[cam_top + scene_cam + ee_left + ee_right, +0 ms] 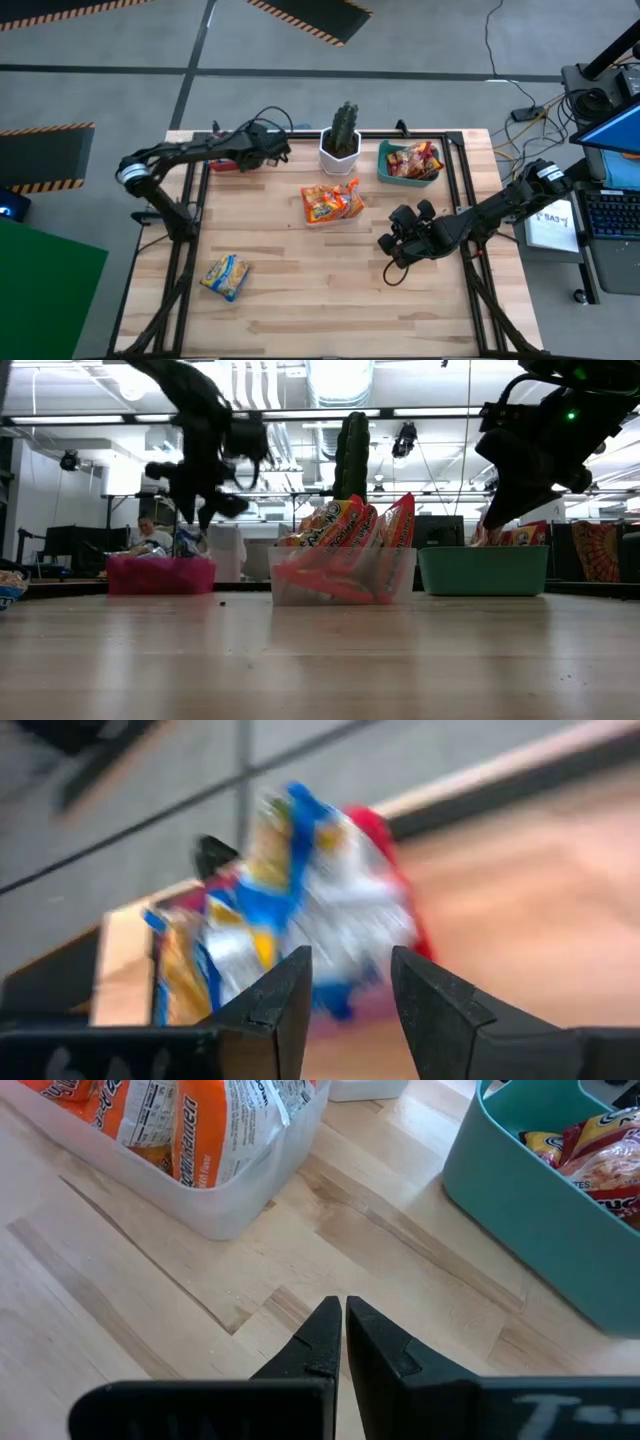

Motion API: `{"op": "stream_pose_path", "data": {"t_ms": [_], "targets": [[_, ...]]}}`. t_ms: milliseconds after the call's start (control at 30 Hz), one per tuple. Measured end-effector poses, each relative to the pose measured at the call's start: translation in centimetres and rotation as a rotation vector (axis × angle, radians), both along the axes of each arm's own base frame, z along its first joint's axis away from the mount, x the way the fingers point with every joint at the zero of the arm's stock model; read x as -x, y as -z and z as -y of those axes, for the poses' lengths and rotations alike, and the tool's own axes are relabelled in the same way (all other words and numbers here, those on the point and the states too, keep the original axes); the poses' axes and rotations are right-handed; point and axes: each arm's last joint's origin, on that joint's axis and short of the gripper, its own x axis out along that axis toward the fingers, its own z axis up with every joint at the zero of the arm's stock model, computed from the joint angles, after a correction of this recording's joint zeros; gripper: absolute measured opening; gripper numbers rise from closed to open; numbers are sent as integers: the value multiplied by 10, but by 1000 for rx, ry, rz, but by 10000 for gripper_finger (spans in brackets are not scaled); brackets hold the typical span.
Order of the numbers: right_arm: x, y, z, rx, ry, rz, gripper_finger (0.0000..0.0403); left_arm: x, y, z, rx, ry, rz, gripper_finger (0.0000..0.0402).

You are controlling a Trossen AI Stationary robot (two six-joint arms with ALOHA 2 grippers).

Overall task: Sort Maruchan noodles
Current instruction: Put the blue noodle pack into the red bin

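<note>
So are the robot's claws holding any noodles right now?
No, neither holds anything. The left claw is open above the red bin of yellow-and-blue packets, gripping none. The right claw is shut and empty over bare table.

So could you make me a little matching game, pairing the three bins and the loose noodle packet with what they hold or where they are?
Things:
1. teal bin
2. clear bin
3. red bin
4. loose yellow-and-blue packet

Descriptions:
A. lies alone on the bare table
B. holds orange packets
C. under the left gripper, holds yellow-and-blue packets
D. holds red-orange packets

Pairs: 1-D, 2-B, 3-C, 4-A
</note>
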Motion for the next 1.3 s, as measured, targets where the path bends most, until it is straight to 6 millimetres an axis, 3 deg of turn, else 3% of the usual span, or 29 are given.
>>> {"op": "stream_pose_path", "data": {"t_ms": [167, 367, 533, 700, 800, 1100, 1300], "targets": [[0, 0, 0, 1, -2, -2, 9, -8, -23, 60, 202, 229, 140, 123], [0, 0, 0, 4, -8, -7, 9, -13, -40, 154, 547, 490, 335, 123], [0, 0, 0, 13, -19, -15, 9, -2, -44, 230, 761, 523, 392, 123], [-2, 0, 5, 22, -4, -16, 9, 16, -28, 292, 851, 417, 336, 123], [-3, 0, 9, 22, 15, -14, 9, 26, -14, 309, 818, 342, 249, 123], [-4, 0, 13, 27, 23, -22, 9, 27, 20, 313, 684, 208, 8, 126], [-6, -1, 17, 31, 35, -27, 9, 21, 35, 319, 723, 209, -63, 169]]}}
